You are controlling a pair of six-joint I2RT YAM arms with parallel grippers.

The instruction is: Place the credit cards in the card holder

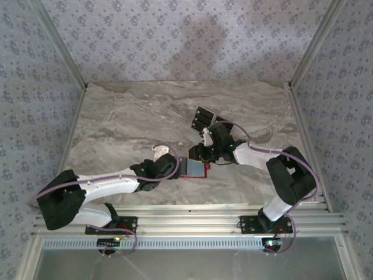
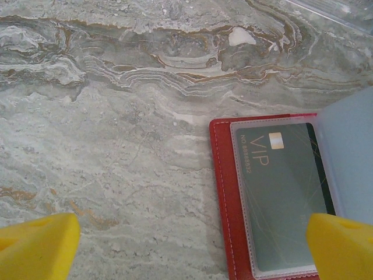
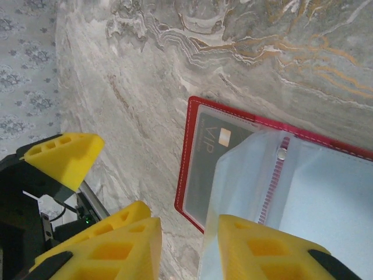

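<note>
The red card holder point(image 2: 223, 192) lay open and flat on the marble surface point(image 1: 128, 122), between the two arms. The left pincer point(image 2: 186, 251) was spread wide and held nothing. From its middle the holder lay at about three o'clock, and one yellow fingertip point(image 2: 341, 245) was over the holder's near corner. A grey VIP card point(image 2: 285, 192) sat inside a clear pocket of the holder. The right pincer point(image 3: 186, 256) hung over the holder from one o'clock. Its jaws were partly apart. A pale page point(image 3: 326, 192) leaned up by one finger, but I saw nothing pinched. Black credit cards point(image 1: 201, 119) lay at twelve o'clock from the holder, apart from it.
</note>
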